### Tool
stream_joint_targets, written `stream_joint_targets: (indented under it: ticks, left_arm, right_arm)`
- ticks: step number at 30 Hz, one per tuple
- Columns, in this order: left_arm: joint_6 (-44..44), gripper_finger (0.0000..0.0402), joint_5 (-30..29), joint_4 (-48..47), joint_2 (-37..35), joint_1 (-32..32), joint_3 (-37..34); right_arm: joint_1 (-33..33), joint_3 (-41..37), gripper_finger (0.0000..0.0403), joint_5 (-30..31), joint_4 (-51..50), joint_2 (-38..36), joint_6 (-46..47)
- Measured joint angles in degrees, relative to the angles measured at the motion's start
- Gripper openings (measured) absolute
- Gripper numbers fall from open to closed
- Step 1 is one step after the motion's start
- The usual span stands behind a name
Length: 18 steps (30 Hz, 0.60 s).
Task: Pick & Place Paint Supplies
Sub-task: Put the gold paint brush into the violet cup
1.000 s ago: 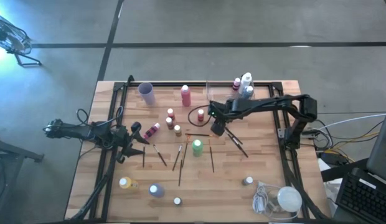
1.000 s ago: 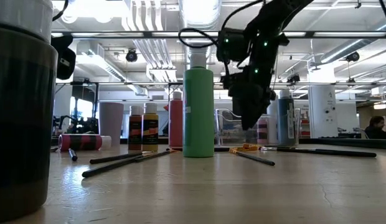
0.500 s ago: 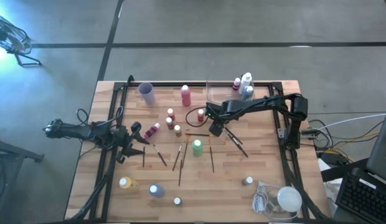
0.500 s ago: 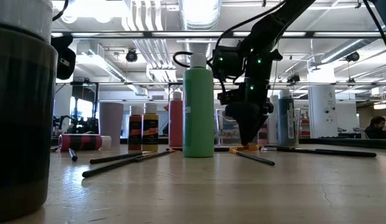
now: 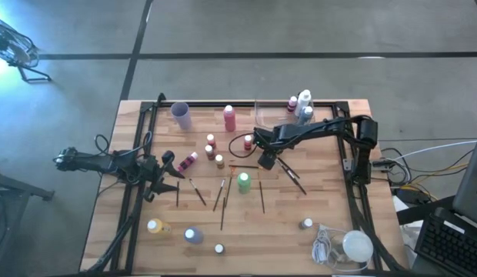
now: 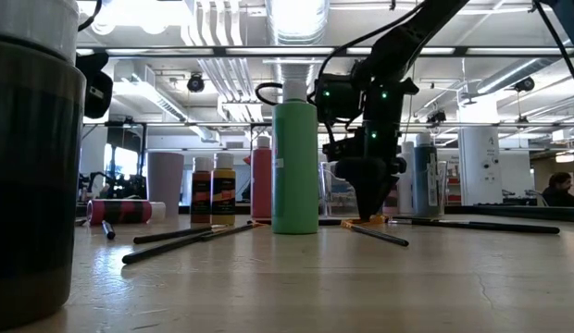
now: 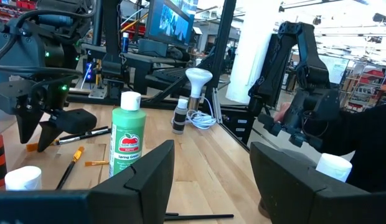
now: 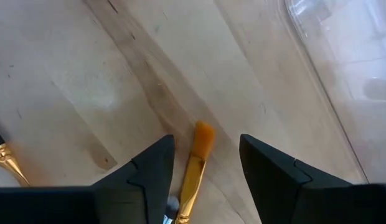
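A thin paintbrush with an orange bristle tip [image 8: 203, 134] and a gold ferrule lies flat on the wooden table [image 5: 331, 200], near its middle. My right gripper [image 8: 203, 148] points down over it, open, one finger on each side of the bristle end and neither touching it. In the low view my right gripper [image 6: 370, 215] is just above the tabletop. A green bottle [image 5: 243, 182] stands upright close by, on the near side. My left gripper [image 5: 168, 165] waits open and level at the table's left; a pink bottle [image 5: 188, 160] lies on its side by it.
More brushes [image 5: 221, 196] lie scattered near the centre. Small bottles [image 5: 214, 148] stand to the left of my right gripper. A clear tray [image 5: 273, 115] holding bottles, a purple cup [image 5: 181, 115] and a pink bottle [image 5: 229, 118] stand at the far edge. A white lump with a cord [image 5: 352, 246] sits near right.
My right gripper has come down toward the table and a little toward its left edge. It now stands just above the wood, astride the orange-tipped brush. The brush and the bottles have not moved.
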Motion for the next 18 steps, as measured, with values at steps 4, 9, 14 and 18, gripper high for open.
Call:
stream_joint_targets:
  ticks: [4,9,14,18]
  left_arm:
    - [0.0,0.0216,0.0,0.0,0.0,0.0,0.0]
    - [0.0,0.0216,0.0,0.0,0.0,0.0,0.0]
    - [0.0,0.0216,0.0,0.0,0.0,0.0,0.0]
    - [0.0,0.0216,0.0,0.0,0.0,0.0,0.0]
  right_arm:
    - [0.0,0.0,0.0186,0.2,0.0,0.2,-0.1]
    - [0.0,-0.2,0.015,-0.2,0.2,-0.7,-0.3]
    - [0.0,-0.2,0.0082,-2.3,0.2,-0.9,-1.1]
    - [0.1,-0.2,0.0021,-4.7,0.1,-0.9,-2.1]
